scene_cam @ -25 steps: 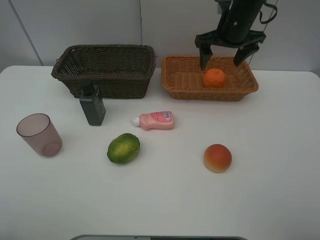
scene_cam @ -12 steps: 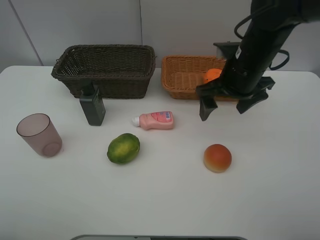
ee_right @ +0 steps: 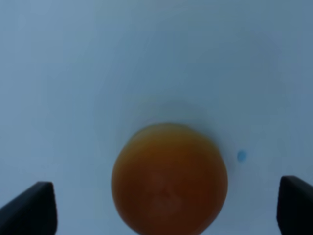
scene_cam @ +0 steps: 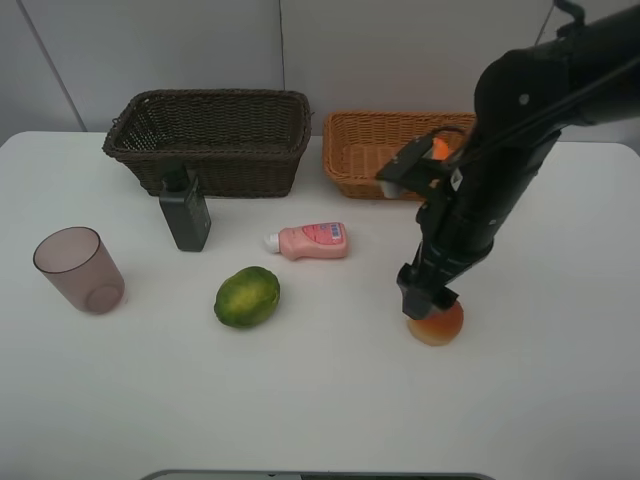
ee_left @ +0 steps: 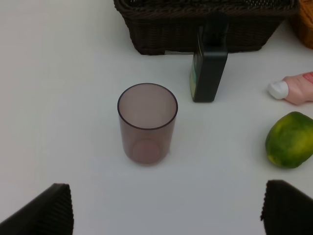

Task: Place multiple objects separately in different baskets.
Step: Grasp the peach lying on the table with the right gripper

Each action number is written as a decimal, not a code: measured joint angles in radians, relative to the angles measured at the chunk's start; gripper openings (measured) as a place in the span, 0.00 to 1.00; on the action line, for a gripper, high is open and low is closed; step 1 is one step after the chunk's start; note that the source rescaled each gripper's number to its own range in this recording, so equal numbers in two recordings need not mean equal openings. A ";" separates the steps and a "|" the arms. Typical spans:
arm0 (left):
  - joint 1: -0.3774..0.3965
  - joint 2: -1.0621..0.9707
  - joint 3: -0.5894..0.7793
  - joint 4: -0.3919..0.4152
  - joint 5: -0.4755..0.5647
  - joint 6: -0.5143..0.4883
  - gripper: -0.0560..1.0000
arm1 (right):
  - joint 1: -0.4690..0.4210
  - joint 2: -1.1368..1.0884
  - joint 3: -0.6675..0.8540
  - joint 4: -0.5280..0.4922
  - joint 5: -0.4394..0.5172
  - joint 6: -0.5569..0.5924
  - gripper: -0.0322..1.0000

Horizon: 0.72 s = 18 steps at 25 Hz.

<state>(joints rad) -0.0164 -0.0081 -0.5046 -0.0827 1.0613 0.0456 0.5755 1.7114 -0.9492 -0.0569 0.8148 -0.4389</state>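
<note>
R. gripper (scene_cam: 430, 296) is pictured lowered right over the red-orange round fruit (scene_cam: 437, 326), jaws spread wide and nothing held. In the wrist view the fruit is framed between the two fingertips (ee_right: 29, 208), and a clear gap is left on each side.

L. gripper (ee_left: 166, 210) is shown open as well, empty, hung above the surface (scene_cam: 300, 400) w/ the cup (ee_left: 146, 122) ahead of it.

The fruit is set on the front-right part of the white surface. Bare room is seen all round it, and the near edge and right edge lie well apart from it. Its nearest neighbour, the pink bottle (scene_cam: 312, 240), is laid on its side well apart, white cap pointed toward the left of the high view. The green oval fruit (scene_cam: 247, 296) is found nearer the front edge than that bottle, apart from it. The cup is stood upright far left, w/ open surface around it.

At the back, by the pale panelled wall (scene_cam: 200, 50), the dark brown basket (scene_cam: 210, 140) and the tan basket (scene_cam: 360, 160) are placed side by side, near but not touching. The dark green bottle (scene_cam: 186, 215) is stood upright just in front of the dark one; contact can't be told. The orange (scene_cam: 438, 148) is seen inside the tan basket, mostly hidden behind the black arm (scene_cam: 520, 130), which crosses that basket's front rim.
</note>
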 joint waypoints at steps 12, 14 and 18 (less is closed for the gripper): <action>0.000 0.000 0.000 0.000 0.000 0.000 0.99 | 0.000 0.000 0.041 0.001 -0.029 -0.394 1.00; 0.000 0.000 0.000 0.000 0.000 0.000 0.99 | 0.000 0.004 0.041 0.009 -0.034 -0.417 1.00; 0.000 0.000 0.000 0.000 0.000 0.000 0.99 | -0.010 0.031 0.041 0.022 -0.050 -0.437 1.00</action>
<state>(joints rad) -0.0164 -0.0081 -0.5046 -0.0827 1.0613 0.0456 0.5659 1.7421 -0.9081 -0.0347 0.7652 -0.8755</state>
